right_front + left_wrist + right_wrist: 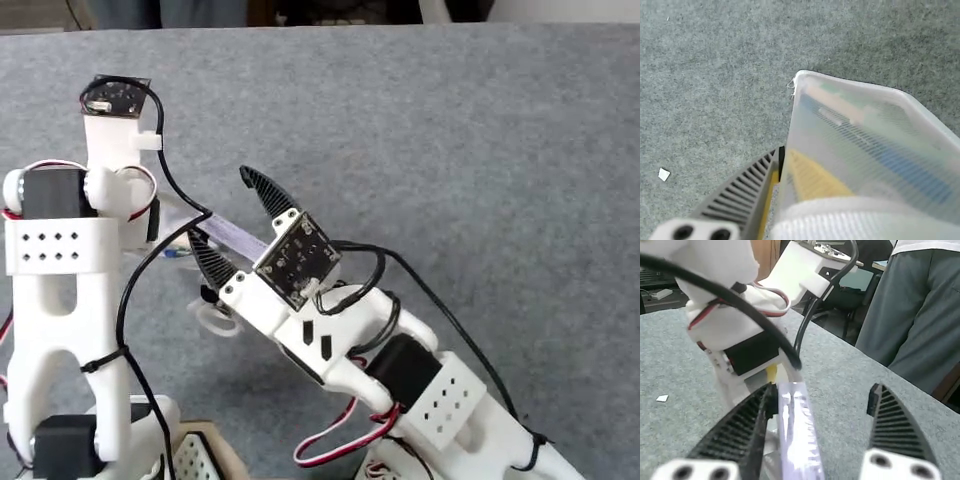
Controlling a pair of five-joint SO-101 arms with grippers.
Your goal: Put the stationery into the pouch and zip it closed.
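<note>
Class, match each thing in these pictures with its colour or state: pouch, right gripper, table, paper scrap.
Things:
1 pouch
2 right gripper
3 table
4 scrap

Colour or state:
a grey
b open
c white
d see-through, stationery inside

Pairs: 1-d, 2-b, 3-a, 4-c

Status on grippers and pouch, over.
Left gripper shut on pouch. Right gripper open, one finger beside pouch edge. Stationery showing through pouch wall. Zip unclear.
</note>
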